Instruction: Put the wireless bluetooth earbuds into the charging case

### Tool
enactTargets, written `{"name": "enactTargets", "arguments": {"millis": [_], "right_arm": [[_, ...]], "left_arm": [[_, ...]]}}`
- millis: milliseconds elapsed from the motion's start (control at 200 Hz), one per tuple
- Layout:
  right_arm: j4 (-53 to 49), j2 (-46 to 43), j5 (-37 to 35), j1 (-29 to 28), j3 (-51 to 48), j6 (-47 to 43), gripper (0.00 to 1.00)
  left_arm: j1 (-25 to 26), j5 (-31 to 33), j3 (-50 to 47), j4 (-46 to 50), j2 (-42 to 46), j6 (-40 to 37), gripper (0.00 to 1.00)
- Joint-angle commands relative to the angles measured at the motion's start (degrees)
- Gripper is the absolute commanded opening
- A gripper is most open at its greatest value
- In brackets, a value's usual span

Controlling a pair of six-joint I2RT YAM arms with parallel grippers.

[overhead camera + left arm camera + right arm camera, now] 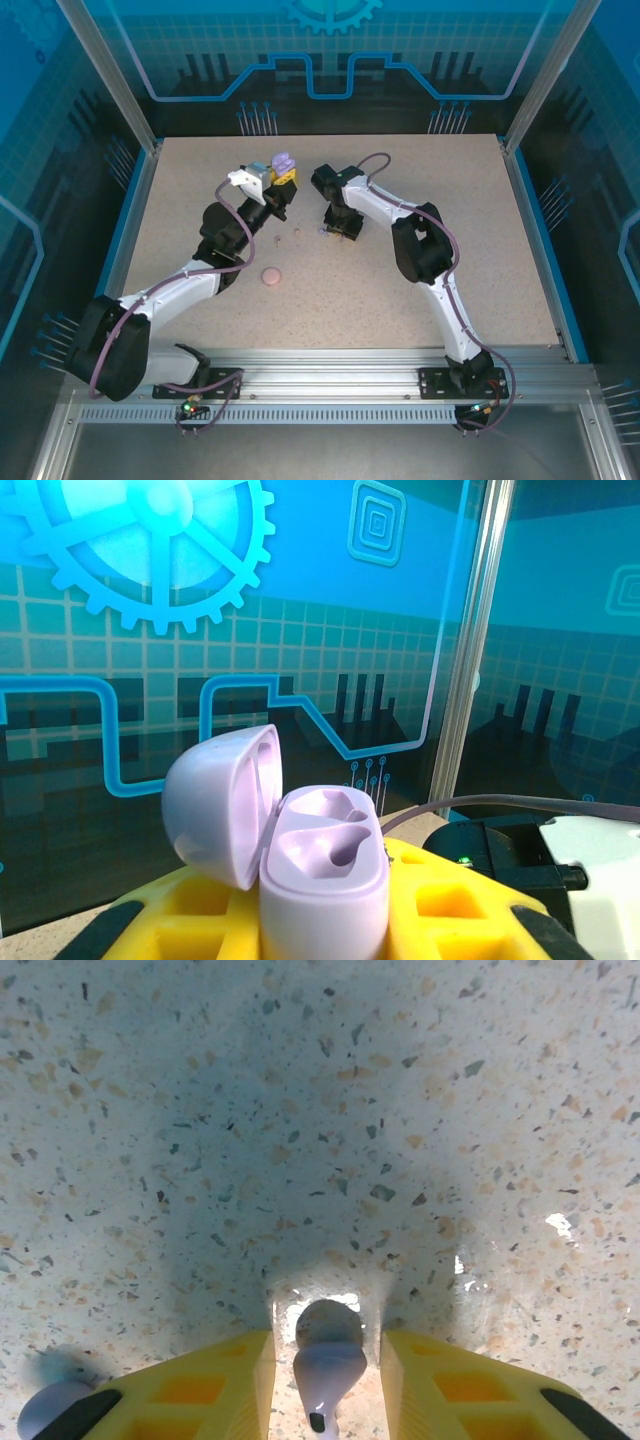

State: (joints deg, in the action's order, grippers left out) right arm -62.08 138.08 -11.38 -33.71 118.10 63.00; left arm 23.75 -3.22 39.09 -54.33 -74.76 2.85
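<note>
My left gripper (284, 180) is raised above the table's far middle and shut on an open purple charging case (283, 162). In the left wrist view the case (330, 825) stands upright between the yellow fingers (440, 900), lid swung to the left, both wells empty. My right gripper (340, 228) is down at the table top and open. In the right wrist view its yellow fingers (440, 1385) straddle a pale purple earbud (328, 1360) lying on the table, with a gap on each side. A second pale purple earbud (45, 1408) lies at the lower left.
A closed pink case (270, 276) lies on the speckled table (450, 250) nearer the arm bases. Two tiny earbuds (278, 239) (298, 232) lie between the grippers. Blue rails and patterned blue walls border the table.
</note>
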Motion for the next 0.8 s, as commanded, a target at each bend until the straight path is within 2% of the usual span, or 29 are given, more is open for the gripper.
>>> {"name": "enactTargets", "arguments": {"millis": [0, 175, 380, 580, 795], "right_arm": [[-1.66, 2.13, -1.02, 0.42, 0.47, 0.37, 0.33], [-0.08, 1.45, -0.54, 1.06, -1.74, -0.79, 0.29], [3.77, -0.64, 0.89, 1.2, -5.24, -4.82, 0.17], [9.88, -4.48, 0.77, 1.19, -10.82, -10.9, 0.14], [15.99, -12.84, 0.77, 1.28, -17.63, -15.47, 0.12]], "left_arm": [[0.38, -0.29, 1.69, -1.53, 0.85, -0.48, 0.0], [0.57, -0.21, 1.79, -1.43, 0.93, -0.7, 0.0], [0.74, -0.63, 2.12, -0.87, 1.11, -0.66, 0.0], [0.77, -1.09, 1.81, -0.48, 1.46, -0.74, 0.0], [0.81, -1.03, 1.34, 0.35, 1.98, -0.3, 0.0]]}}
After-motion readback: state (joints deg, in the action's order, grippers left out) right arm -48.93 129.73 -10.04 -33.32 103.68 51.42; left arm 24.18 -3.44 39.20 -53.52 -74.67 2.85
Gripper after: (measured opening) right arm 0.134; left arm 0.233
